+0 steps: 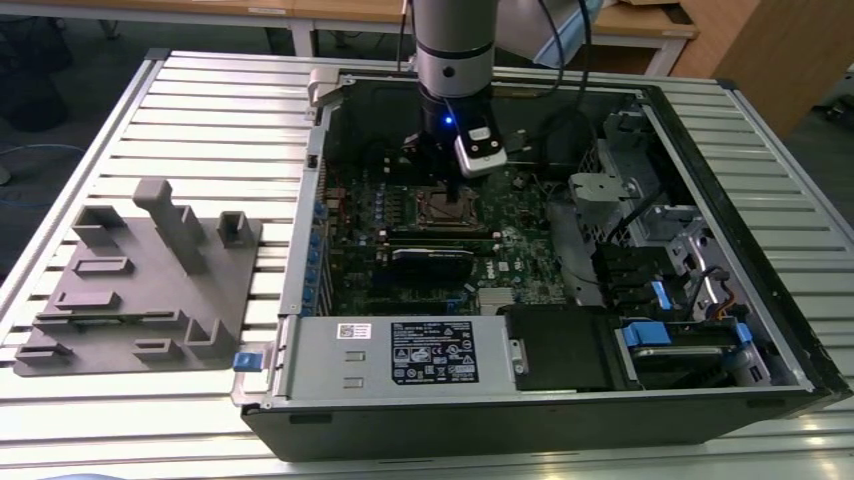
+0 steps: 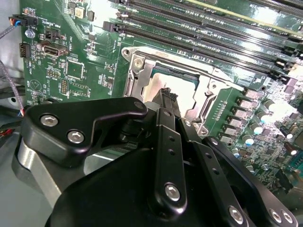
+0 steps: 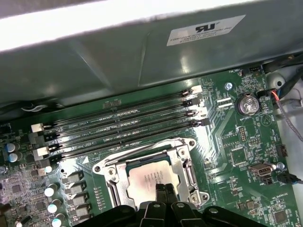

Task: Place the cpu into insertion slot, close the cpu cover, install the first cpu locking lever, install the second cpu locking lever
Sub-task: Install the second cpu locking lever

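Observation:
Inside the open computer case (image 1: 747, 200) my gripper (image 1: 451, 182) hangs low over the insertion slot (image 1: 447, 210) on the green board. The cpu (image 3: 147, 177), a dull silver square, lies in the slot in both wrist views. The cpu cover (image 3: 185, 168), a silvery frame with a cut-out middle, lies flat around the chip. My gripper (image 3: 164, 189) is shut, with its thin black fingertips pressed together and nothing between them. They point down at the chip's near edge. The second wrist view shows the gripper (image 2: 166, 93) over the shiny cpu (image 2: 152, 90) and the cover (image 2: 208, 90).
Long black memory slots (image 3: 123, 124) run beside the socket, and a row of capacitors (image 3: 52, 191) stands at one side. A coin battery (image 3: 247, 105) and small connectors sit nearby. The case wall (image 3: 118, 61) rises close behind. A grey fixture block (image 1: 140, 280) rests on the slatted table outside.

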You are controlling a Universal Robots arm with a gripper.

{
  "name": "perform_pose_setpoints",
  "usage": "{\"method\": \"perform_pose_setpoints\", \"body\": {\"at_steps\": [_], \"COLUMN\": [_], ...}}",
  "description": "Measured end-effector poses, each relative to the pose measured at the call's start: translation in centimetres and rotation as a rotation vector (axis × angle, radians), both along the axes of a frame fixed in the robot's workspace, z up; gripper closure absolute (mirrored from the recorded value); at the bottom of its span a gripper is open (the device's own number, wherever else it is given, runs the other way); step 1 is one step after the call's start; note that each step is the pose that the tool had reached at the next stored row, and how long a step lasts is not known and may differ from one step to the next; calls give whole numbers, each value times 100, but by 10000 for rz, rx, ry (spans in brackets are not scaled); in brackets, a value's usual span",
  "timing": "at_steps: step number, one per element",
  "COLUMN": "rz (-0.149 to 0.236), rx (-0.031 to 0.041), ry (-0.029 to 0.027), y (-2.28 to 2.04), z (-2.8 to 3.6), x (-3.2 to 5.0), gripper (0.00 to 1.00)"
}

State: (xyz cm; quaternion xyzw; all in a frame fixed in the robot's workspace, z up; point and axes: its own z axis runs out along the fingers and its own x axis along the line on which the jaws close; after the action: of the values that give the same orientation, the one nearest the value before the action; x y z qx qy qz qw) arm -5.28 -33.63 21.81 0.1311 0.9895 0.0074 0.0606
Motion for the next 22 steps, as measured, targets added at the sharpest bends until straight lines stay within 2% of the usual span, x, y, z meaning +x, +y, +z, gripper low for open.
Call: {"method": "perform_pose_setpoints", "body": {"at_steps": [10,17,18,21,22], "rz": [0,1,2,0,0], "rx": [-2,0,-1,0,-4], "ry": [5,11,76,530,558], "y": [0,0,0,0,-1], "z": [116,121,121,118,119], "x": [0,0,2,9,9], "gripper": [89,89,89,89,89]}}
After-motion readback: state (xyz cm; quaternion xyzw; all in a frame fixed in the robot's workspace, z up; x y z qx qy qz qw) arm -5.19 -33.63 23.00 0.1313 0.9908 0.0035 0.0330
